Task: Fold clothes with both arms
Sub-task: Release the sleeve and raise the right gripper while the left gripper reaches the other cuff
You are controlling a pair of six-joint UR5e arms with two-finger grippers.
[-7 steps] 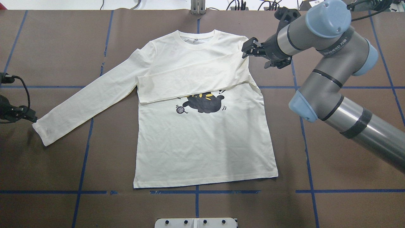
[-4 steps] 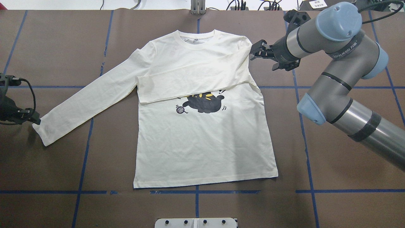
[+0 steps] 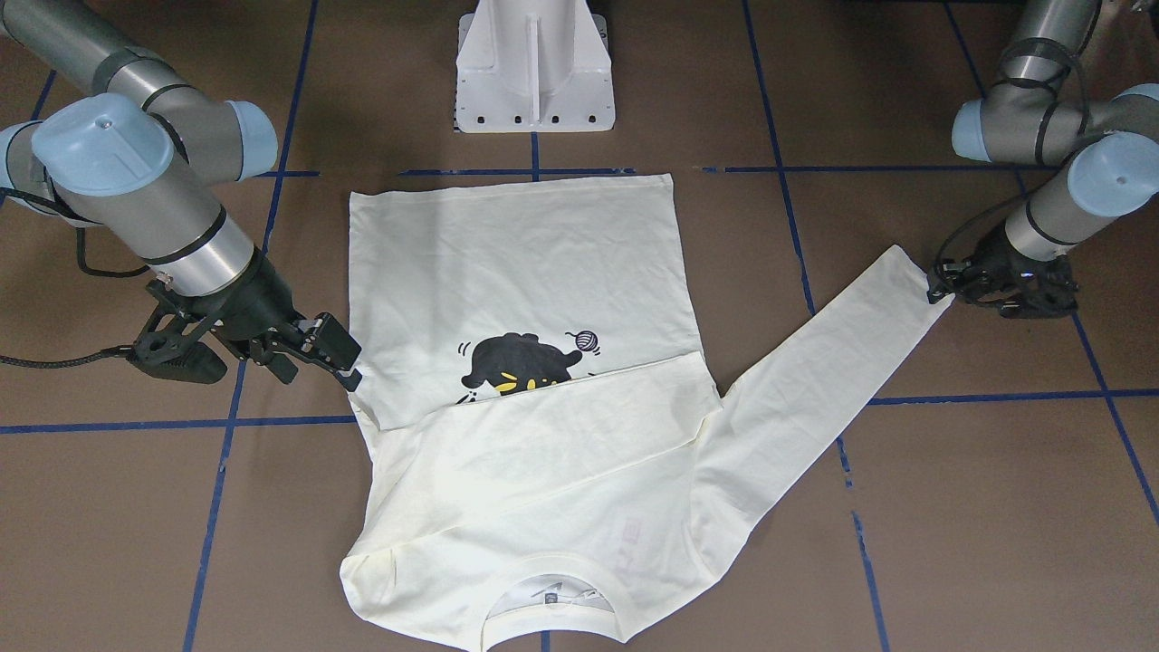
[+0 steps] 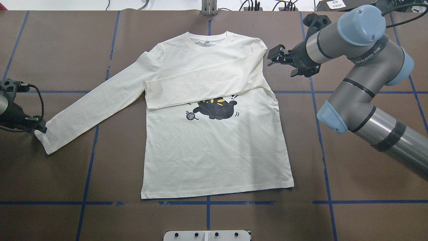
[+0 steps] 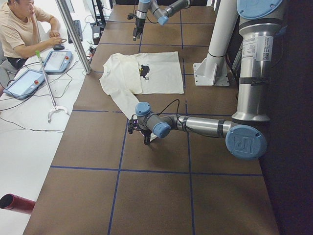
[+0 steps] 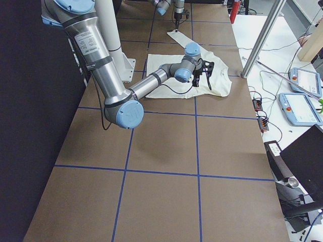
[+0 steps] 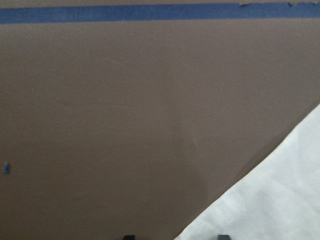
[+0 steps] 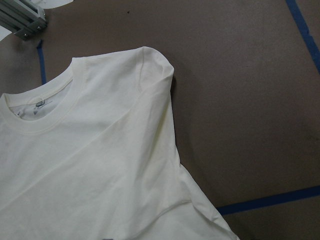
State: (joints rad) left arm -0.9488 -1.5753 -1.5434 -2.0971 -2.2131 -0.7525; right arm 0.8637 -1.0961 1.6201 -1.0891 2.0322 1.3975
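The shirt (image 4: 214, 150) lies flat mid-frame on the desk (image 4: 60, 50), print up. One sleeve (image 4: 200, 87) is laid across the chest (it hides the top of the cat print), and the other sleeve (image 4: 97, 100) is stretched toward the left edge, presumably next to fold. There the left pincer (image 4: 41, 128) meets the cuff (image 4: 46, 142), tips barely showing but seemingly apart; the right pincer (image 4: 270, 57), apart and empty, hovers beside the upper-right shoulder (image 4: 257, 45).

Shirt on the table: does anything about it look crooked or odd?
The shirt lies lopsided: one sleeve is folded slantwise across the chest, hiding the top of the cat print, while the other sleeve sticks out sideways. No tears or spills show.
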